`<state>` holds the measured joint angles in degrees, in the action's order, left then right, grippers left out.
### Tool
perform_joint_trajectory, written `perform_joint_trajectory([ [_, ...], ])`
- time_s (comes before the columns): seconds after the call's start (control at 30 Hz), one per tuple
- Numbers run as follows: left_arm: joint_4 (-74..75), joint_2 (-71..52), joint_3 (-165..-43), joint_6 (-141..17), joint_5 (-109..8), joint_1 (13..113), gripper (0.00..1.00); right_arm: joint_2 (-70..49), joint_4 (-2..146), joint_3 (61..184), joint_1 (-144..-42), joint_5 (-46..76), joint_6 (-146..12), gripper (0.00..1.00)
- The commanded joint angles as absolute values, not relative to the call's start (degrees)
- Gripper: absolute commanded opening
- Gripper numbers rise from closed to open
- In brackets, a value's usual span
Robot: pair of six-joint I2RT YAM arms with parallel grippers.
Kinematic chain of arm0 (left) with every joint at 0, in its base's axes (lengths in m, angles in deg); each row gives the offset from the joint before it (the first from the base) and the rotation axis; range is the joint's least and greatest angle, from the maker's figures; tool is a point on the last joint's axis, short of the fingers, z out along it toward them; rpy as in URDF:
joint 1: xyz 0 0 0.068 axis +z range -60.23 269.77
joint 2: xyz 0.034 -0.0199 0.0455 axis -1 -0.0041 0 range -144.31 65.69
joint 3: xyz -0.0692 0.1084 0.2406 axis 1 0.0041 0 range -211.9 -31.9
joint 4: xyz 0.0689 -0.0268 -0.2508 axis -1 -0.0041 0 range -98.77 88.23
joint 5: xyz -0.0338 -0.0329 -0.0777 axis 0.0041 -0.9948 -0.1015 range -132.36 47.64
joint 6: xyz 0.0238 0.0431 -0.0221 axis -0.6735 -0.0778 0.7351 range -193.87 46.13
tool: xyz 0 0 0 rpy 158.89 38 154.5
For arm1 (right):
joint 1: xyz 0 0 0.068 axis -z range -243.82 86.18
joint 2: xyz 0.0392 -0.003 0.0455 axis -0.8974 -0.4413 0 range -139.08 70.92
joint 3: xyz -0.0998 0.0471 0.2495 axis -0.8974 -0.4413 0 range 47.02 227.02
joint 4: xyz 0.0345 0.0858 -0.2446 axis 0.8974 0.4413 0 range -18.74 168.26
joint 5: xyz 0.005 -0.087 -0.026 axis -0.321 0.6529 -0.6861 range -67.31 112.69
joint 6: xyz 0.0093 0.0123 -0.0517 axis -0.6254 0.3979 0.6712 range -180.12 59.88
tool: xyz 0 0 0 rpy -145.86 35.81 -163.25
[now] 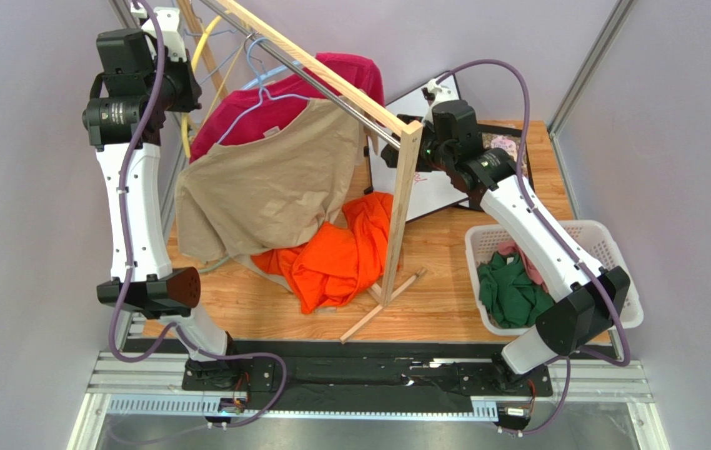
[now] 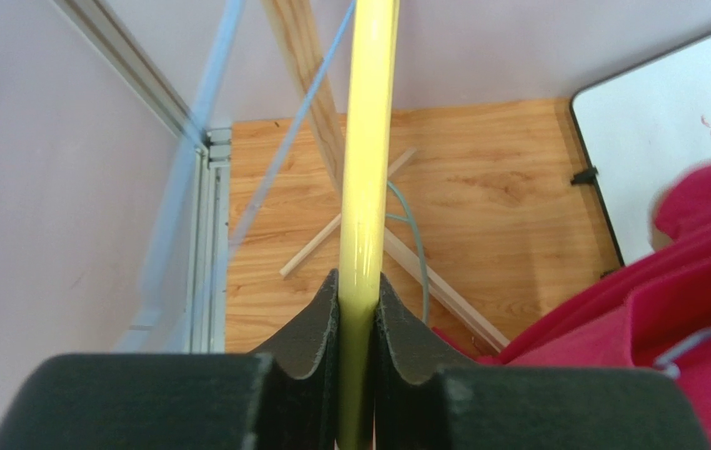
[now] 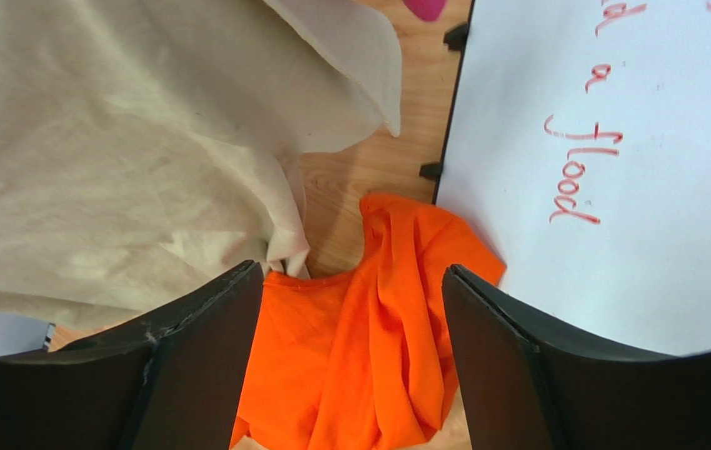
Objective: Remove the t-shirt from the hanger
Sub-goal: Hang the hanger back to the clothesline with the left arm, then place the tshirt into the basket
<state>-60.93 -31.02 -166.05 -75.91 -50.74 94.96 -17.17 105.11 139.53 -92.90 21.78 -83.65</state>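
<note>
A beige t-shirt [image 1: 265, 187] hangs on a light blue hanger [image 1: 270, 89] from the metal rod [image 1: 331, 80], with a crimson shirt [image 1: 265, 108] behind it. An orange t-shirt [image 1: 336, 258] lies crumpled on the table below. My left gripper [image 1: 184, 94] is shut on a bare yellow hanger [image 1: 202, 47]; in the left wrist view the yellow bar [image 2: 366, 169] runs between the pads of that gripper [image 2: 357, 291]. My right gripper [image 1: 395, 145] is open and empty beside the rack post. In the right wrist view it [image 3: 352, 281] hovers above the orange t-shirt [image 3: 369, 347], next to the beige t-shirt [image 3: 96, 159].
A whiteboard [image 1: 434, 187] with red writing leans behind the rack and shows in the right wrist view [image 3: 613, 169]. A white basket [image 1: 603, 234] at the right holds green clothes [image 1: 509, 291]. The rack's upright post [image 1: 404, 206] stands mid-table. Walls close in on both sides.
</note>
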Motion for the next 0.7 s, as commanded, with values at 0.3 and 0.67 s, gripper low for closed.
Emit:
perform_joint_trajectory([
  [0.3,-60.4,-10.5,-151.1,-70.5,-45.1,95.5,0.78,-12.9,106.4,123.5,-99.9,21.5,-81.0,0.86],
  [0.67,-51.6,16.3,-127.1,-60.3,-66.3,95.4,0.84,-17.5,96.8,112.0,-101.2,17.6,-82.4,0.9],
])
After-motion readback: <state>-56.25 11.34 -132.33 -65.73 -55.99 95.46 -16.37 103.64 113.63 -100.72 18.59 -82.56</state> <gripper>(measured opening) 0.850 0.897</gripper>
